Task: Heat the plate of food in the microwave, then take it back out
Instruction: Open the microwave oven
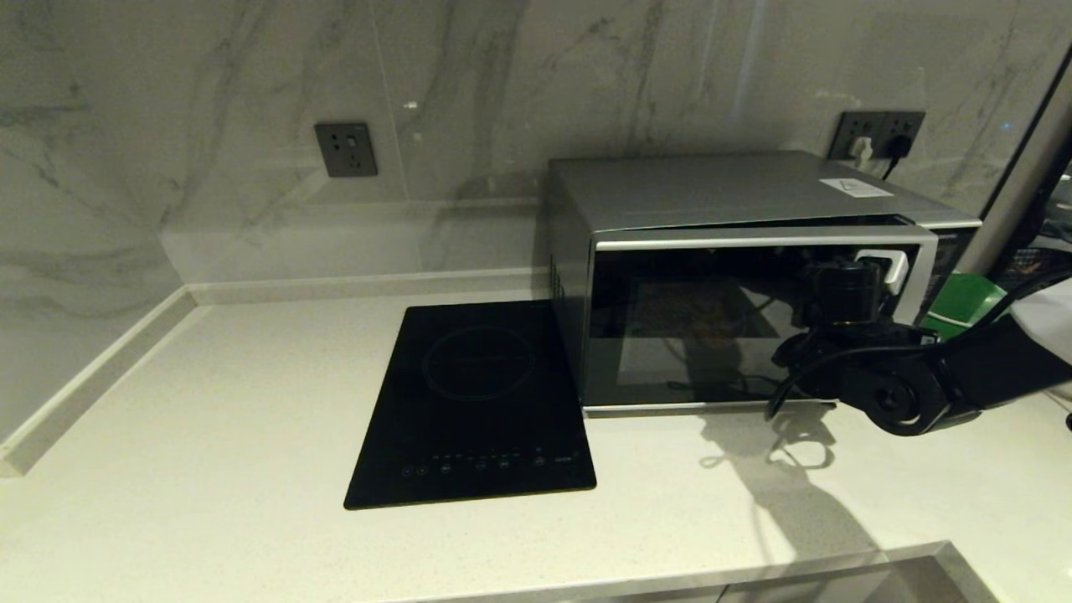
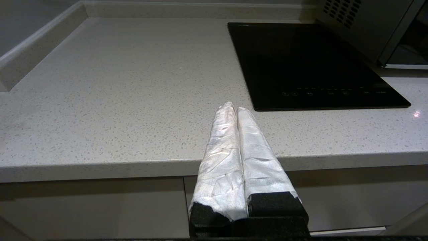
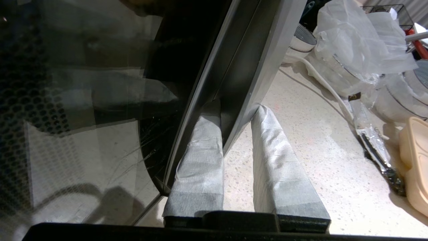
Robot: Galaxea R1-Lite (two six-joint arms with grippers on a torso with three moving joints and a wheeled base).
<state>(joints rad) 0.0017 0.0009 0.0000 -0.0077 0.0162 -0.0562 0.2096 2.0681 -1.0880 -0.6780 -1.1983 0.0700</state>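
The right gripper [image 3: 235, 112] has its taped fingers [image 3: 200, 157] pinched on the right edge of the microwave [image 1: 737, 285] door, which stands slightly ajar. The plate isn't visible; I can't tell if it's inside. If the grip slips off that thin edge, the door may swing. The left gripper [image 2: 233, 108] hangs closed and empty near the counter [image 2: 117, 100] edge.

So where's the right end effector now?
In the head view, the right end effector is at the microwave door's right edge, fingers straddling the door's handle side.
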